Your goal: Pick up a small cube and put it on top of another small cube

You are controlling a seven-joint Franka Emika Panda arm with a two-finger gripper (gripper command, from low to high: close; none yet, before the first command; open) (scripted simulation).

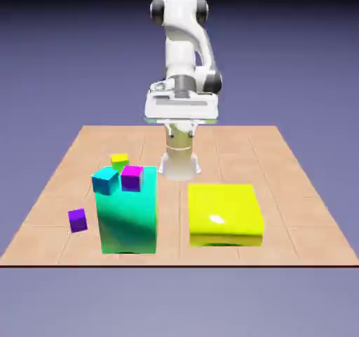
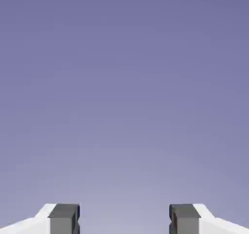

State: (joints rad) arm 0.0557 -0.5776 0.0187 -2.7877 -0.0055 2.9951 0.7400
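gripper point(image 2: 124, 219) found unclenched and empty, raised near the arm's base; grasp not begun. purple cube point(image 1: 78, 221) noted on the table point(image 1: 294, 188), at about seven o'clock from it in the exterior view; yellow-topped cube point(image 1: 120, 162) at eight, behind the teal block point(image 1: 128, 220). next move requires descent toward the purple cube

the pale tan desk point(image 1: 231, 153), faintly lined like tiles, spans the middle of the frame, widening toward its dark lower edge. on it, a small violet cube point(image 1: 78, 221) sits at the lower left, just beside a big teal-green block point(image 1: 127, 223). a small yellow-topped green cube point(image 1: 120, 161) is farther up. a big glossy yellow block point(image 1: 224, 213) lies right of center, apart from the teal-green one.
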